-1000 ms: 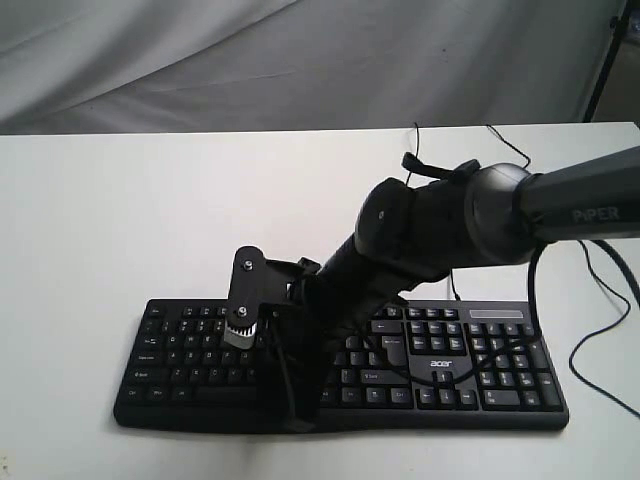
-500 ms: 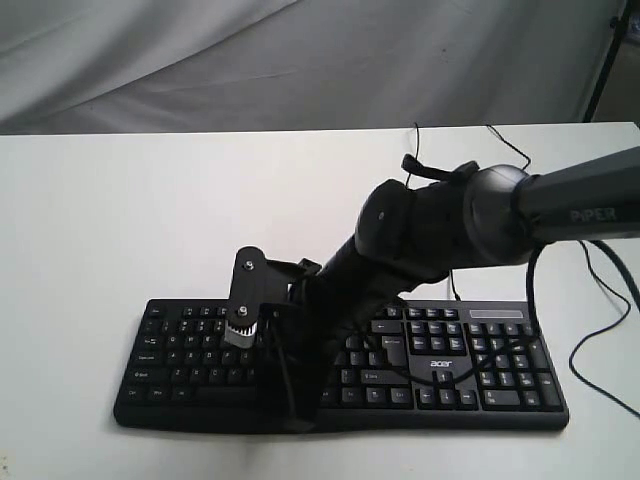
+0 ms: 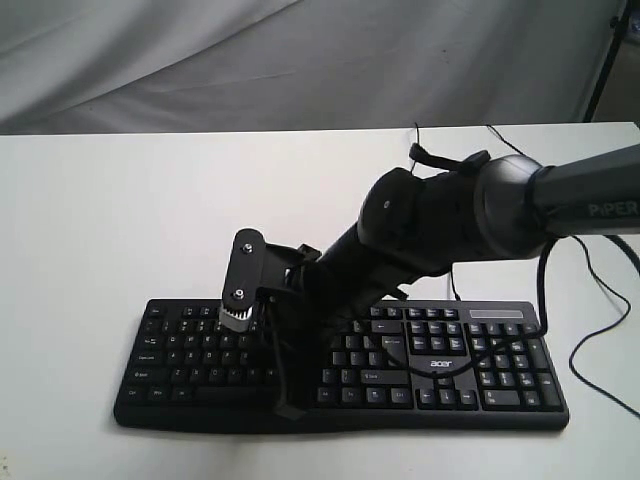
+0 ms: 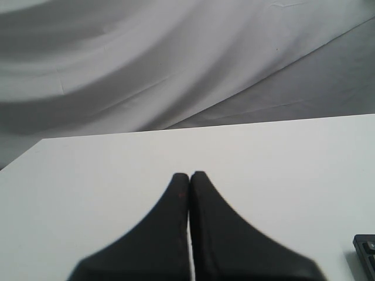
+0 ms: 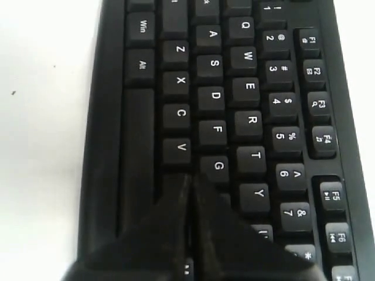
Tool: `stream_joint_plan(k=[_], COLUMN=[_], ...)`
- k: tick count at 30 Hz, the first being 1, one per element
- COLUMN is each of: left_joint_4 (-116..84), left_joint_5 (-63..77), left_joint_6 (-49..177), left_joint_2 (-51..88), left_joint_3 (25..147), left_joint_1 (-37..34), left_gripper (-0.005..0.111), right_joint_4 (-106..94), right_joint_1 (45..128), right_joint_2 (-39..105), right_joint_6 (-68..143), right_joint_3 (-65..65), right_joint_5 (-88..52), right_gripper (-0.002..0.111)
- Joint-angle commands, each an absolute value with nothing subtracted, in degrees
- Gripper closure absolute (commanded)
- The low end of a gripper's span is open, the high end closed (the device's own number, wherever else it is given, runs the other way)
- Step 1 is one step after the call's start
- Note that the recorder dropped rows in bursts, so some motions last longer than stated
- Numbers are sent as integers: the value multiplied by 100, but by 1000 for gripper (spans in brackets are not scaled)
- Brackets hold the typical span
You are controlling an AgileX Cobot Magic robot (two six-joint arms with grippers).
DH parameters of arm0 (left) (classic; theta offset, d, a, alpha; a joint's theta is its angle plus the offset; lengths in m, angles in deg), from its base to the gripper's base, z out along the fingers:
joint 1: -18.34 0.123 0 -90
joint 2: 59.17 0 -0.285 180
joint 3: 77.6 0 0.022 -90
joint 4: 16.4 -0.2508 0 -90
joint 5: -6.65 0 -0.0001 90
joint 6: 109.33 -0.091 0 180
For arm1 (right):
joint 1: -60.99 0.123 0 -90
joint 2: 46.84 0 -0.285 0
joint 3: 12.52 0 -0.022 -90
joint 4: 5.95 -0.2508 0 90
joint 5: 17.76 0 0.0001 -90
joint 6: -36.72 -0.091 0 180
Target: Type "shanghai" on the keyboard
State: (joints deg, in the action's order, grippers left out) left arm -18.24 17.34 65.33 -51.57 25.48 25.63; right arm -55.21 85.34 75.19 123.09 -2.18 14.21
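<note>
Right claw had lifted slightly, tilting up from the middle of the keyboard.
Pinched narrow, its tip hung just past the G key, likely over its neighbour. No screen showed, so letters done or left could not be judged. The left claw, also pinched together, hovered over bare surface, apart from the keyboard's corner.

One black keyboard, one white table, one grey cloth backdrop, two sets of fingers, left fingers, right fingers
</note>
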Motion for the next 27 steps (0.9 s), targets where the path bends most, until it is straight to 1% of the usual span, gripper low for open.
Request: stream_joint_plan(k=[1,7,12,27], left_joint_4=[-1821,-1821,-1821,-1821], left_joint_5=[1718,1718,1718,1718], left_joint_6=[6549,6549,6549,6549], left_joint_2=[-5139,-5139,-5139,-5139], left_joint_3=[2518,2518,2518,2518], left_joint_1=[2541,2541,2541,2541], left_gripper=[106,106,106,106], right_joint_4=[-5725,-6560,-6809,-6821], right_joint_1=[8490,8503,8503,8503], right_joint_2=[7458,7458,7458,7458], right_joint_6=[12358,12835,12920,13137], right_joint_3=[-181,-181,-181,-181], right_joint_5=[1391,1377,1282,973], right_gripper=[108,108,108,108])
